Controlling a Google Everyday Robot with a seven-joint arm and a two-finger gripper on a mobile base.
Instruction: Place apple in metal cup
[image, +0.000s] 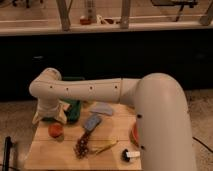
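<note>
The apple (55, 130) is a small red-orange fruit resting on the left part of the wooden table (55, 155). My gripper (50, 116) hangs at the end of the white arm (95, 91), just above the apple and slightly behind it. The arm reaches in from the right across the table. A grey-blue metallic object (92, 122) lies near the table's middle, to the right of the apple. I cannot tell whether it is the metal cup.
A green object (73, 107) sits behind the gripper. A pale grey piece (103, 107) lies at the back middle. A brown item (81, 146), a yellow item (106, 147) and a black-and-white item (129, 155) lie near the front. A red-orange thing (134, 133) shows beside the arm's base.
</note>
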